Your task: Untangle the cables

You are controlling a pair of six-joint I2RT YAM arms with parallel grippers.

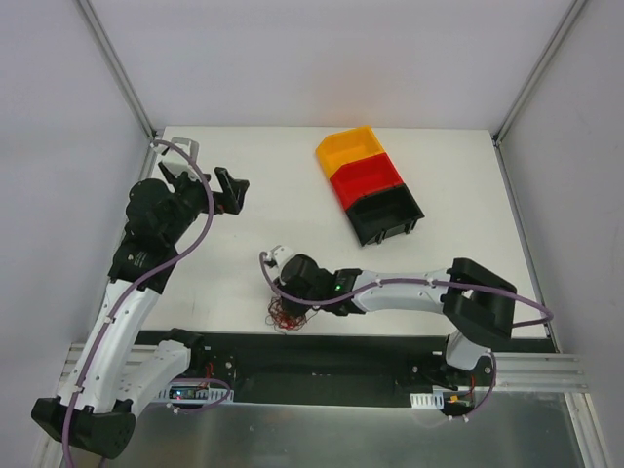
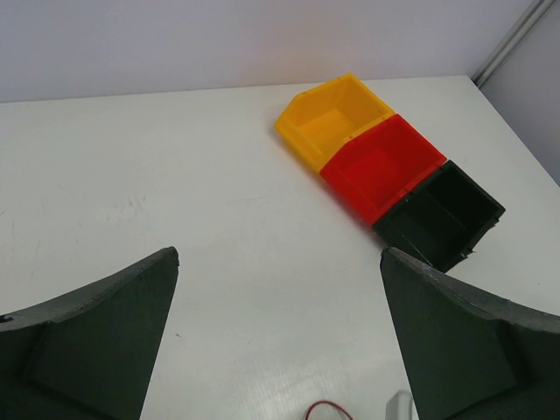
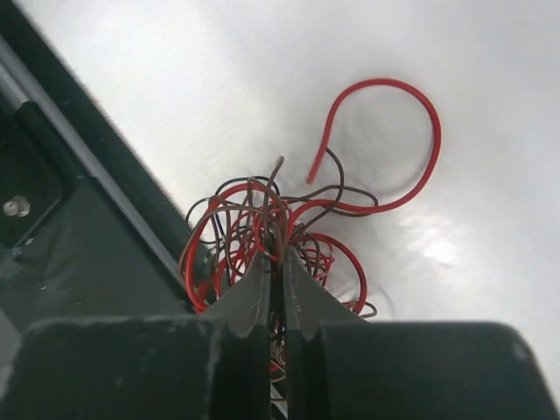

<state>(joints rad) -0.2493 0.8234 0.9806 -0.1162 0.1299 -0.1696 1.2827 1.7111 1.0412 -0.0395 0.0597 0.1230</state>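
The cables (image 3: 262,227) are a tangled clump of thin red and dark brown wires at the table's near edge, seen small in the top view (image 1: 285,317). One red loop (image 3: 411,157) curls out to the right. My right gripper (image 3: 276,255) is shut on strands of the clump, its jaws nearly together; in the top view it (image 1: 290,304) points down at the clump. My left gripper (image 1: 210,180) is open and empty, raised over the far left of the table. Its view shows one red wire end (image 2: 328,409) at the bottom edge.
Three joined bins stand at the back right: yellow (image 1: 350,148), red (image 1: 368,177) and black (image 1: 389,214). The table's dark front rail (image 3: 79,192) runs just in front of the clump. White walls enclose the table.
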